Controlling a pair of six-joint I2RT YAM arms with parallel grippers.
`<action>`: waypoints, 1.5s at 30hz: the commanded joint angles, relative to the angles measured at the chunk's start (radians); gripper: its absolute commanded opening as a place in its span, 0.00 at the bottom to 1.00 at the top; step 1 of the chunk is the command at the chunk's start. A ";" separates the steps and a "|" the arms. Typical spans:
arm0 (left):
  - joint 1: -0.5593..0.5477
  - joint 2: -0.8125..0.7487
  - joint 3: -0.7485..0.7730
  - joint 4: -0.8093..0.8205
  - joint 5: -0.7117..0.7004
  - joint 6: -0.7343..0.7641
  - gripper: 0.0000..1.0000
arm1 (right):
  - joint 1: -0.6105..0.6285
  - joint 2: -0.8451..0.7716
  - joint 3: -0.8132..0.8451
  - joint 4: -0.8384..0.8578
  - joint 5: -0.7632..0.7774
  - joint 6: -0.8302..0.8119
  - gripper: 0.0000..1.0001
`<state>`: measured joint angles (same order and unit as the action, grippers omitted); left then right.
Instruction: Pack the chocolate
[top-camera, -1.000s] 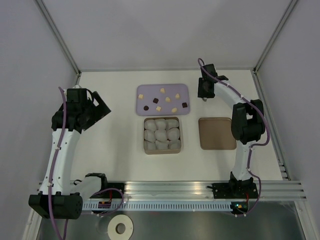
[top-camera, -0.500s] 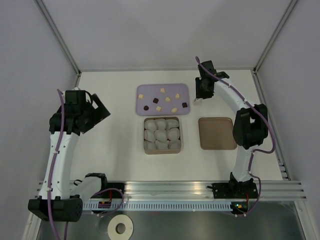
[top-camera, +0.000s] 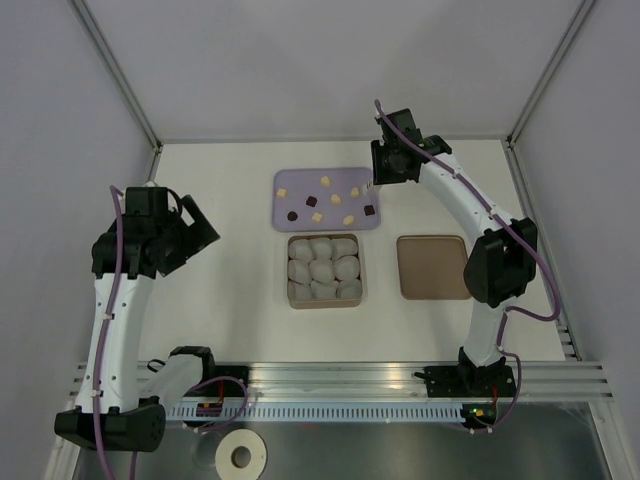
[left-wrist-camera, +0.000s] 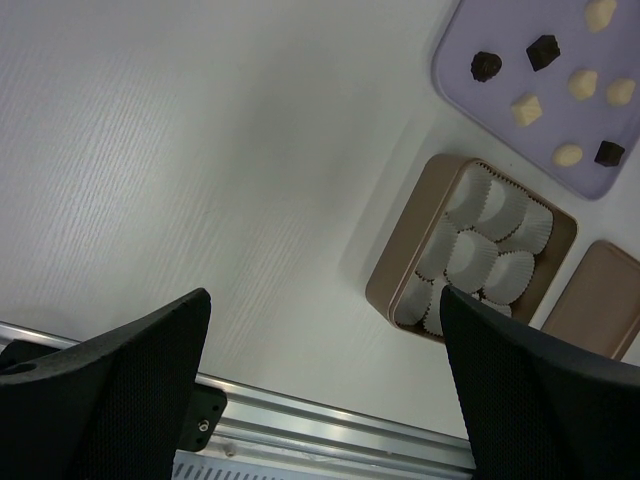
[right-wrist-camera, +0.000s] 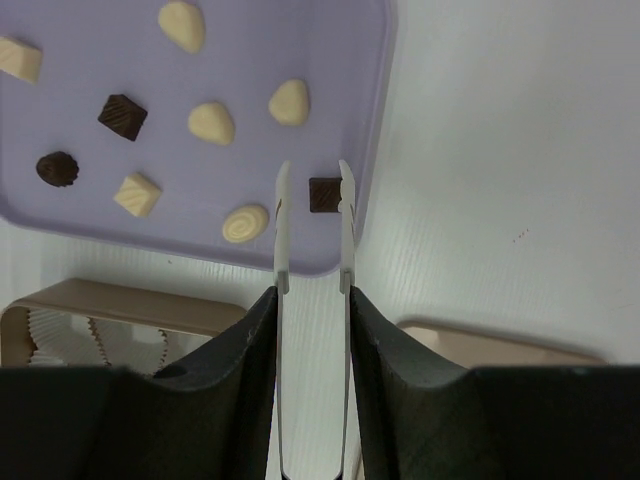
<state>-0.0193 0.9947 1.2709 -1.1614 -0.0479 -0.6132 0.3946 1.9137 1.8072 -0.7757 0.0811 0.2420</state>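
**Chocolate.** Nine small chocolate pieces (top-camera: 336, 198), some pale cream and some dark brown, lie scattered and apart from one another on a lavender rectangular tray (top-camera: 300, 180). The tray sits at the far middle of the white counter (top-camera: 230, 290). All nine are on the tray.

**Right claw** (right-wrist-camera: 314, 172). The wrist view shows two thin white fingers (right-wrist-camera: 282, 230), nearly parallel, with a narrow gap between them. They reach over the near right corner of the tray (right-wrist-camera: 80, 225). A dark brown square piece (right-wrist-camera: 323, 194) lies on the tray, well below the fingertips. The right finger only overlaps the piece's edge in this view, while a strip of tray shows between the piece and the left finger. The claw is parted and grips nothing. The tips do not touch the tray. The top view places this claw (top-camera: 372, 187) at the tray's right edge.

**Left claw** (left-wrist-camera: 322, 300). Its black fingers (left-wrist-camera: 120, 390) are spread wide and hold nothing. It hangs over bare counter, well to the left of the box (top-camera: 203, 230).

**Other items.** A tan square box (top-camera: 291, 298) stands just on the near side of the tray. It holds white crinkled paper cups (top-camera: 322, 268) in three rows of three. A flat brown square lid (top-camera: 434, 267) lies on the counter just right of the box, not touching it.
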 joint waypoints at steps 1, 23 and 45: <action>-0.002 -0.018 0.035 -0.017 0.035 0.004 1.00 | 0.016 -0.018 0.083 0.026 0.003 -0.004 0.37; -0.002 -0.033 -0.022 0.008 0.029 -0.019 1.00 | 0.099 0.280 0.348 0.006 0.178 0.025 0.37; -0.002 -0.019 -0.036 0.028 0.020 -0.014 1.00 | 0.101 0.352 0.350 0.018 0.187 0.033 0.39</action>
<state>-0.0193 0.9752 1.2366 -1.1683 -0.0414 -0.6140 0.4934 2.2570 2.1109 -0.7788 0.2428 0.2657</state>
